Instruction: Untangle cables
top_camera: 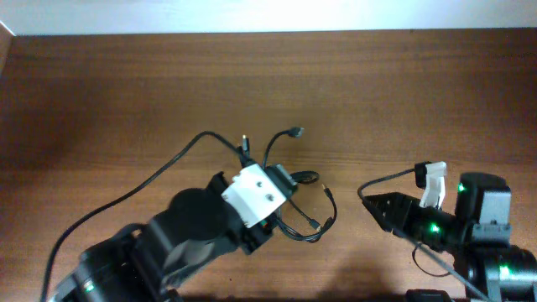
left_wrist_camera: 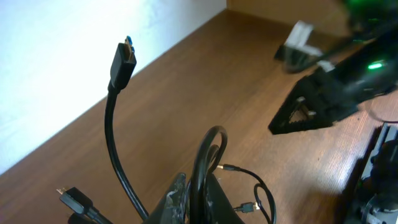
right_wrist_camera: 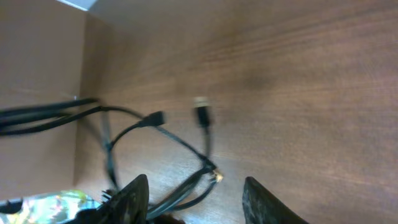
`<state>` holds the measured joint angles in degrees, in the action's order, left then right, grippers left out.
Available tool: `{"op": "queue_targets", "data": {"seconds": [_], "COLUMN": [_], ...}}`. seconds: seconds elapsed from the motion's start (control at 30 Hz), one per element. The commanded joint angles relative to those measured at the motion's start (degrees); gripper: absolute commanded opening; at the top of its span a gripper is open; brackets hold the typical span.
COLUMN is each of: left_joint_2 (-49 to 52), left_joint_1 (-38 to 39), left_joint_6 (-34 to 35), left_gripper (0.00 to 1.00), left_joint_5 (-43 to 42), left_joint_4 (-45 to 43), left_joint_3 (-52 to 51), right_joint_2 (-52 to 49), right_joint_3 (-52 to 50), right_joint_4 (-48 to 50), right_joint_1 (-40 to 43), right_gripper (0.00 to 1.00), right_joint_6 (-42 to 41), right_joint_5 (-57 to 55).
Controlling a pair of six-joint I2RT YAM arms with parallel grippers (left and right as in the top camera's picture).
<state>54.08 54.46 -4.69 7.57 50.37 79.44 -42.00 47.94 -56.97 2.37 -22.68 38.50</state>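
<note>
**A:** What is the left gripper [left_wrist_camera: 196, 194] doing?

**B:** It is clamped on the cables [left_wrist_camera: 202, 162]. A black loop stands up between its fingers.

**A:** And just around it?

**B:** A thick cable [left_wrist_camera: 107, 124] curves up beside the loop. It ends in a plug [left_wrist_camera: 123, 62] held in the air, tip upward. A second plug [left_wrist_camera: 74, 199] shows low on the left of that view. Thinner cables with small metal tips hang in the air just past the fingers.

**A:** Where does the bunch sit from above?

**B:** Near the middle of the table, at the front of the left arm. The ends fan out from there: two reach toward the far edge and a thin loop curls to the right. One long cable trails off toward the near left edge.

**A:** And the right gripper [right_wrist_camera: 194, 183]?

**B:** Its fingers are partly open and grip nothing. From above it sits to the right of the bunch, pointing at it, close but not touching. In its own camera the cables hang in the air ahead, somewhat blurred.
</note>
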Motion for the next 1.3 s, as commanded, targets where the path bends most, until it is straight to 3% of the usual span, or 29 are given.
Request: {"op": "queue_targets", "data": {"seconds": [0.0,0.1,0.2,0.3,0.53,0.7,0.73,0.77,0.8,0.83,0.87,0.9,0.97,1.03,1.07,1.2,1.27], "left_joint_2": [3.74,6.34,8.52,10.75,11.50,11.50,11.50,11.50,11.50,11.50,11.50,11.50,11.50,11.50,11.50,11.50,11.50], "left_joint_1": [-0.13,-0.13,-0.13,-0.13,-0.13,-0.13,-0.13,-0.13,-0.13,-0.13,-0.13,-0.13,-0.13,-0.13,-0.13,-0.13,-0.13], "left_joint_6": [0.98,0.96,-2.34,-10.47,-12.15,-12.11,-12.11,-12.11,-12.11,-12.11,-12.11,-12.11,-12.09,-11.41,-11.43,-11.47,-11.41], "left_gripper": [0.00,0.00,0.00,0.00,0.00,0.00,0.00,0.00,0.00,0.00,0.08,0.27,0.50,0.94,0.99,0.99,0.99], "left_joint_5": [-1.68,-3.91,-12.33,-27.87,-32.22,-34.82,-34.82,-34.82,-34.82,-34.80,-34.80,-34.82,-34.82,-34.84,-35.41,-34.07,-26.82], "left_joint_4": [-0.22,-0.15,-0.15,-0.11,1.07,-4.07,-4.11,-4.11,-4.09,-4.09,-4.07,-4.04,-4.02,-4.02,-3.69,-0.46,4.70], "left_joint_3": [1.18,1.18,1.18,1.18,1.18,1.18,1.18,1.18,1.18,1.18,1.18,1.18,1.18,1.18,1.18,1.18,1.18], "right_joint_2": [5.75,8.17,8.17,8.17,8.17,8.17,8.17,8.17,8.17,8.17,8.17,8.17,8.17,8.17,8.17,8.17,8.17], "right_joint_3": [0.20,0.20,0.20,0.20,0.20,0.20,0.20,0.20,0.20,0.20,0.20,0.20,0.20,0.20,0.20,0.20,0.22], "right_joint_4": [0.20,0.22,0.13,-3.04,-3.80,-3.76,-3.69,-3.69,-3.72,-3.74,-3.74,-3.72,-3.72,-3.72,-3.72,-3.69,-3.61], "right_joint_1": [0.28,0.28,0.28,0.28,0.28,0.28,0.28,0.28,0.28,0.28,0.28,0.28,0.28,0.28,0.28,0.28,0.28], "right_gripper": [0.64,0.65,0.68,0.71,0.73,0.75,0.68,0.52,0.14,0.04,0.04,0.04,0.04,0.04,0.04,0.04,0.04], "right_joint_6": [2.99,8.74,19.87,34.05,35.98,37.48,37.51,37.51,37.46,37.44,37.44,37.44,37.44,37.42,37.42,37.24,37.22], "right_joint_5": [0.52,4.24,14.80,25.09,25.40,28.17,28.81,28.79,28.79,28.81,28.81,28.81,28.79,28.81,28.81,28.83,29.03]}}
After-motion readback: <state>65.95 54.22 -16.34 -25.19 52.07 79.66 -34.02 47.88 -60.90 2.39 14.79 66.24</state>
